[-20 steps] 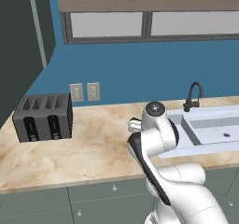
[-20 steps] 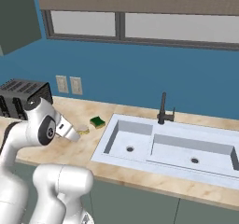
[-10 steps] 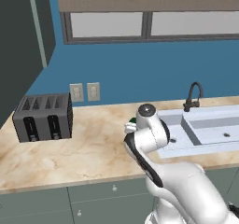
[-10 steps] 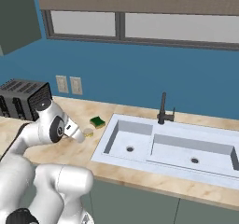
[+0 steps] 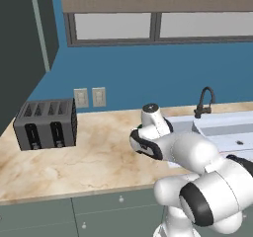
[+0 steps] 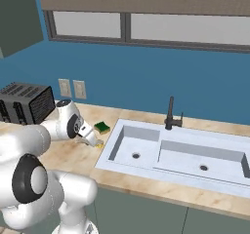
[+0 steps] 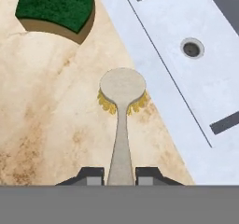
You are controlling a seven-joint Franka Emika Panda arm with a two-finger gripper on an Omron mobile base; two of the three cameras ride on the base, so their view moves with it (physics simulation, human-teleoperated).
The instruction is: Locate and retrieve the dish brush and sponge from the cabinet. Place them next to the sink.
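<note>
Beside the sink (image 7: 186, 78), the gripper (image 7: 120, 175) is squeezed tight on the dish brush (image 7: 121, 120) handle. Its head points down at the counter (image 7: 46, 125), ready to be set down. At eleven o'clock, the sponge (image 7: 56, 8) lies waiting.

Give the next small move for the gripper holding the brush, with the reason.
Probably lower a little and open: the gripper is shut on the dish brush, its head over the counter between the sponge and the sink.
</note>
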